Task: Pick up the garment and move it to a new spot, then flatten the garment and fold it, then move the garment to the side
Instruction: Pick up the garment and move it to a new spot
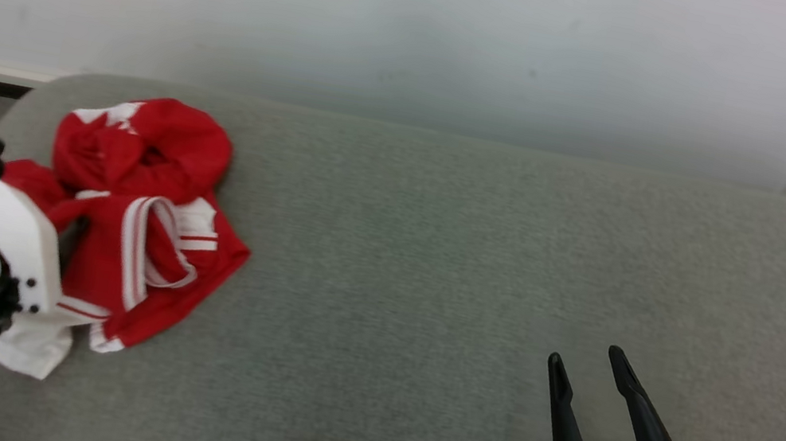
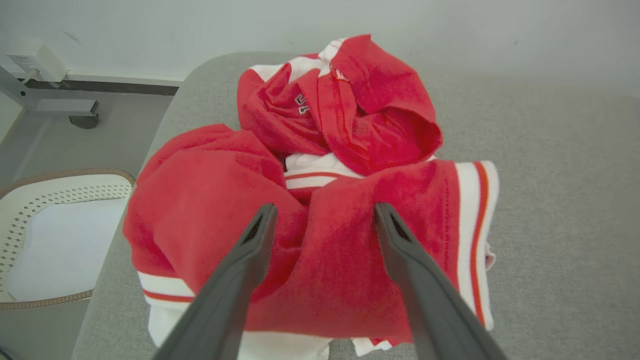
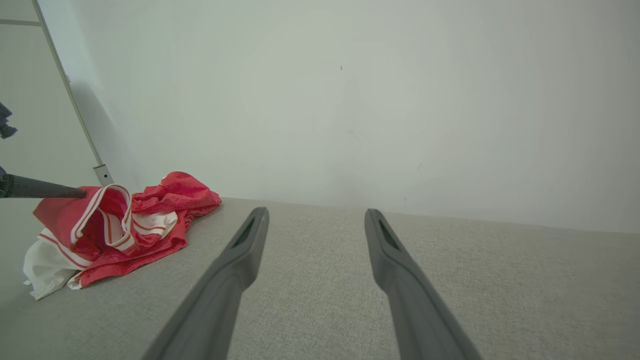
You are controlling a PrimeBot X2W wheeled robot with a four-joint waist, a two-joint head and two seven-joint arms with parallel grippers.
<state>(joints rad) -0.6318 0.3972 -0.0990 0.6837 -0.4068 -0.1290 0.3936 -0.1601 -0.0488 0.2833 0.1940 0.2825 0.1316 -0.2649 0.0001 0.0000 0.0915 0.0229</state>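
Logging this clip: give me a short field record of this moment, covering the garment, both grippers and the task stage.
item: red and white garment, crumpled in a heap at the left end of the grey surface
left arm: left gripper open, fingers pointing into the heap, not closed on it
right arm: right gripper open, over bare surface, apart from the garment
nearby: white basket beside the surface's end
stage: garment not yet picked up

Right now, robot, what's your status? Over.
Both open: left gripper at the garment, not gripping; right gripper empty, apart. Garment crumpled, unfolded, at the cushion's left end. One basket on the floor beside, not blocking.
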